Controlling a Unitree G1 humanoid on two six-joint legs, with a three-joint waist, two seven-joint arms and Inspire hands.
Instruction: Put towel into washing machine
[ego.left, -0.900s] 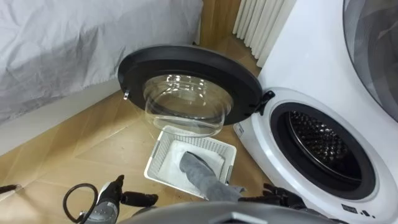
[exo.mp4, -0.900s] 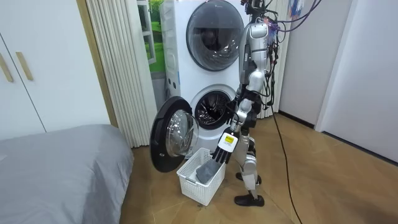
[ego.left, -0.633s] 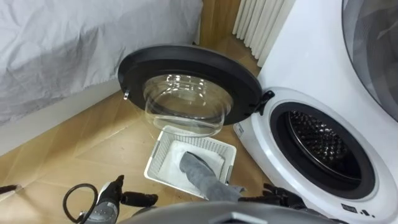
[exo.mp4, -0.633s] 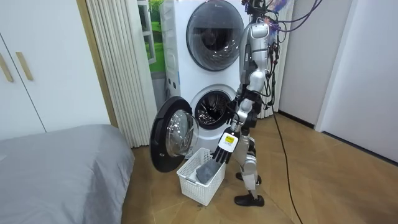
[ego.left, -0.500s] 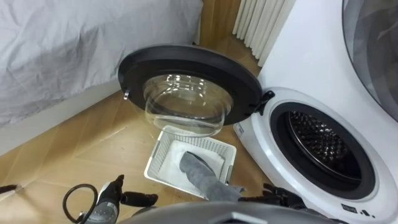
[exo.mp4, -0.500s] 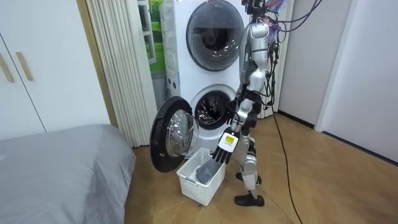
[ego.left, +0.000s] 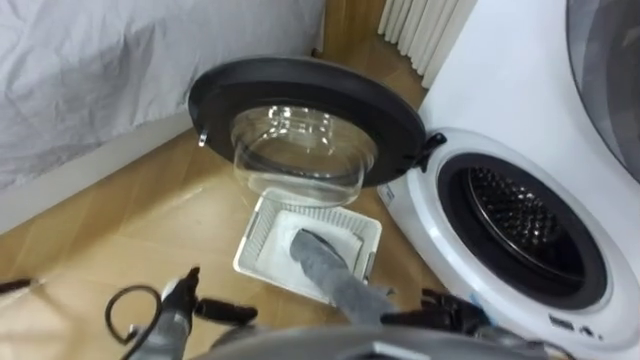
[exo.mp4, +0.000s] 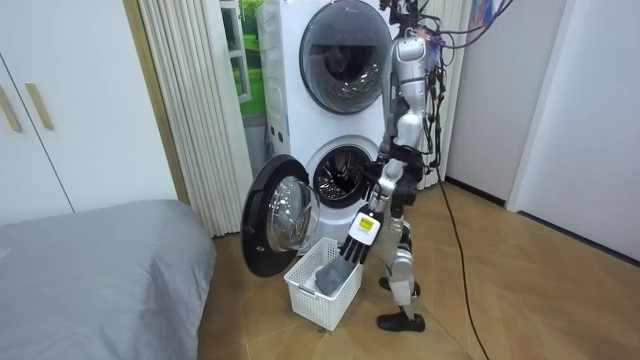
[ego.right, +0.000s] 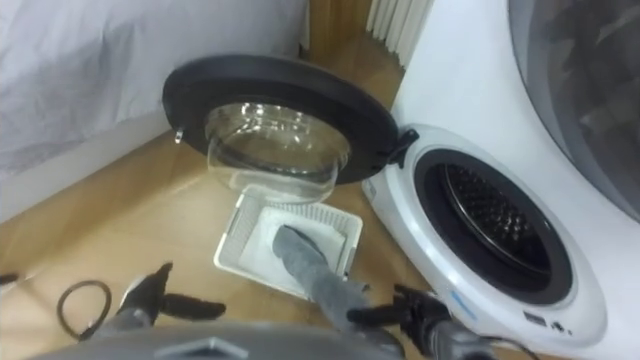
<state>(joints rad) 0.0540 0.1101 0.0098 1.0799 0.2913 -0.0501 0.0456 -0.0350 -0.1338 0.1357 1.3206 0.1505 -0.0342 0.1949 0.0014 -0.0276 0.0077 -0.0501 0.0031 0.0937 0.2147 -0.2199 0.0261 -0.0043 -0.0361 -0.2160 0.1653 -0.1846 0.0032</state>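
Observation:
A grey towel (ego.left: 325, 265) rises out of a white slatted laundry basket (ego.left: 255, 240) on the wood floor, its lower end still lying in the basket. My right hand (ego.left: 445, 308) at the bottom right is open at the towel's upper end. My left hand (ego.left: 180, 305) hangs open at the bottom left, apart from the towel; in the room view this left hand (exo.mp4: 355, 240) hangs over the basket (exo.mp4: 322, 290). The front-loading washing machine (ego.left: 525, 240) stands to my right, its drum dark and its round door (ego.left: 305, 120) swung wide open above the basket.
A bed with a grey cover (ego.left: 120, 60) lies to the left beyond the basket. A second machine (ego.left: 610, 60) is stacked on the washer. White pleated curtains (ego.left: 420, 25) hang behind the door. Bare wood floor (ego.left: 110, 220) stretches left of the basket.
The eye view has shifted a little, so the camera moved. The towel, the basket and both hands keep about the same places.

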